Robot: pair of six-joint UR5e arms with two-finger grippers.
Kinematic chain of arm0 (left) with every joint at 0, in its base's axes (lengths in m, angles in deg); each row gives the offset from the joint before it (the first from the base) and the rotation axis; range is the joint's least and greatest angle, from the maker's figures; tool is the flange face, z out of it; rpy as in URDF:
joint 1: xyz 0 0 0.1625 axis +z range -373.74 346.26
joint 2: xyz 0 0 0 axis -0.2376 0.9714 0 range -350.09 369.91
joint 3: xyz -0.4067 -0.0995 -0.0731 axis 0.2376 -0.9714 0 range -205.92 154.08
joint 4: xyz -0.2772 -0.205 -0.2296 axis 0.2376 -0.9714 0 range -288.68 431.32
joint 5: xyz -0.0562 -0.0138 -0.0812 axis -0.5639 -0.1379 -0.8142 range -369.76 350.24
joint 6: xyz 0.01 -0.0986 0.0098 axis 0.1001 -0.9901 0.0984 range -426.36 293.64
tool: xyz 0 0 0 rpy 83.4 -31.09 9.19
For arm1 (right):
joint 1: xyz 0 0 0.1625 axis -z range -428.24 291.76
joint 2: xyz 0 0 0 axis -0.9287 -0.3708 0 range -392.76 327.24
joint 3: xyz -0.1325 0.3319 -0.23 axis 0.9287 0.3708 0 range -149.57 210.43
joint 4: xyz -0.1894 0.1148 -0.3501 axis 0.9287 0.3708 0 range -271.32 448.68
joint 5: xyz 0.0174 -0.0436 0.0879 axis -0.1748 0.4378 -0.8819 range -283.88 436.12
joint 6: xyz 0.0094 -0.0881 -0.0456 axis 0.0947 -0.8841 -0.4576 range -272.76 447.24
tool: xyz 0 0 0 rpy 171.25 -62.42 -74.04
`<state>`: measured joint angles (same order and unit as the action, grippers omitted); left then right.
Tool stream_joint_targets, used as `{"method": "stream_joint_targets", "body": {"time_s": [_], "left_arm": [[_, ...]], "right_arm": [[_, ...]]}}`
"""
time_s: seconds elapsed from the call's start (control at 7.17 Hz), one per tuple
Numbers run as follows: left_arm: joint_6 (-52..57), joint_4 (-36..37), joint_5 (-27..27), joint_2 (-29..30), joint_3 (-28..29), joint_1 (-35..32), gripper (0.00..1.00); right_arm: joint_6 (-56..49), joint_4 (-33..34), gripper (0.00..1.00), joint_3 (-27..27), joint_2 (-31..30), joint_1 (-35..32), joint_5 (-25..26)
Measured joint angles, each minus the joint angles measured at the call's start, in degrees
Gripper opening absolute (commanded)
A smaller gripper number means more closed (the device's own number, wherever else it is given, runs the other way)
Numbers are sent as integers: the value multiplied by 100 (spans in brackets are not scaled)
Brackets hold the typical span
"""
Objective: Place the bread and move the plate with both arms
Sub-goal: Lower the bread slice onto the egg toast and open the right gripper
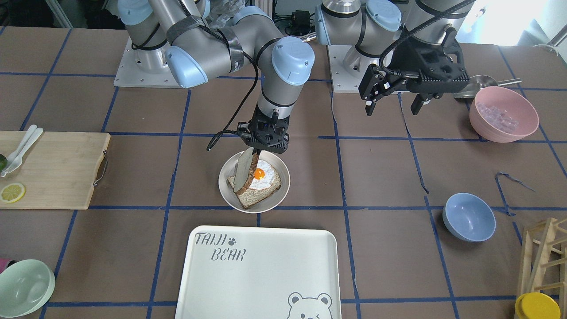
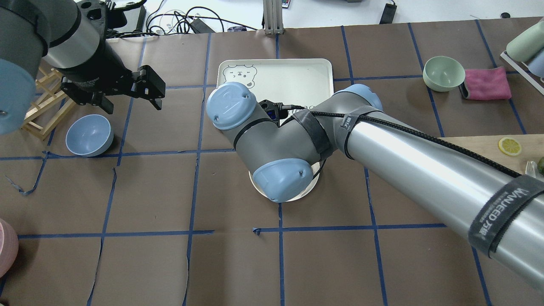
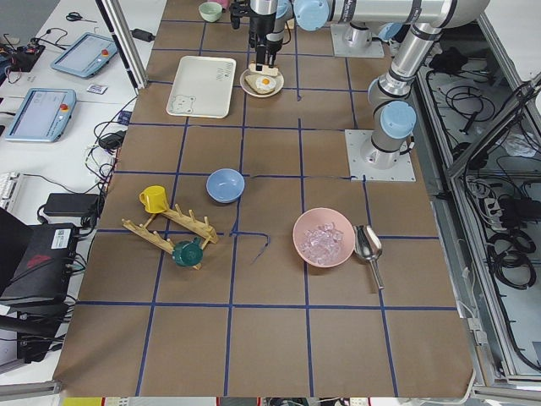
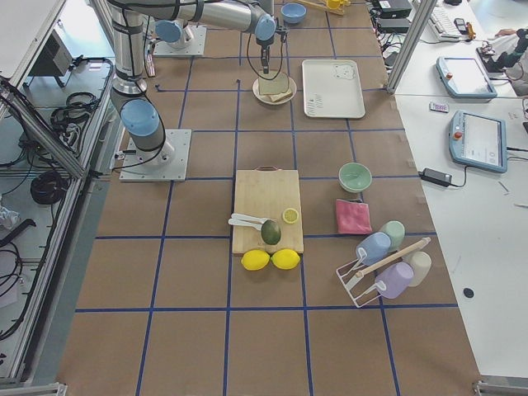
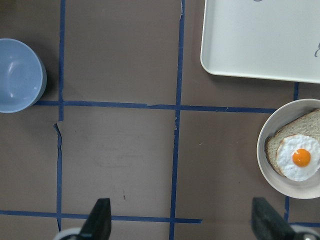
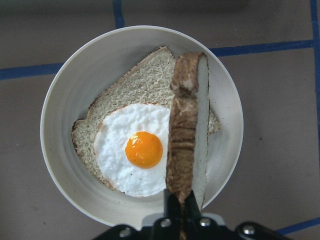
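Note:
The plain bread (image 1: 242, 170) hangs on edge from my right gripper (image 1: 255, 152), which is shut on its top crust, low over the round off-white plate (image 1: 224, 188). A slice with a fried egg (image 1: 260, 184) lies flat on the plate. In the right wrist view the bread (image 6: 187, 130) stands edge-on over the egg slice (image 6: 135, 145), to the right of the yolk, inside the plate (image 6: 60, 100). My left gripper (image 1: 392, 106) is open and empty, raised beside the plate. Its wrist view shows the plate (image 5: 264, 150) at the right edge.
The white TAIJI BEAR tray (image 1: 257, 274) lies just beyond the plate. A blue bowl (image 1: 468, 217), a pink bowl of ice (image 1: 503, 114) and a wooden rack (image 1: 542, 257) are on my left. A cutting board (image 1: 53, 168) and a green bowl (image 1: 24, 288) are on my right.

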<state>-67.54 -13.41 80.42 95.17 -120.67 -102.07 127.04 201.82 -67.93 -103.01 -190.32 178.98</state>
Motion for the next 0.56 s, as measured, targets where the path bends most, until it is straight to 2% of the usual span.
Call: {"method": "stream_joint_targets", "body": {"time_s": [0.28, 0.42, 0.56], "left_arm": [[3, 0, 0, 0, 0, 0, 100], [4, 0, 0, 0, 0, 0, 100], [4, 0, 0, 0, 0, 0, 100]], "right_arm": [[105, 28, 0, -1, 82, 0, -46], [242, 34, 17, 8, 128, 0, -62], [359, 35, 25, 14, 148, 0, -74]]}}
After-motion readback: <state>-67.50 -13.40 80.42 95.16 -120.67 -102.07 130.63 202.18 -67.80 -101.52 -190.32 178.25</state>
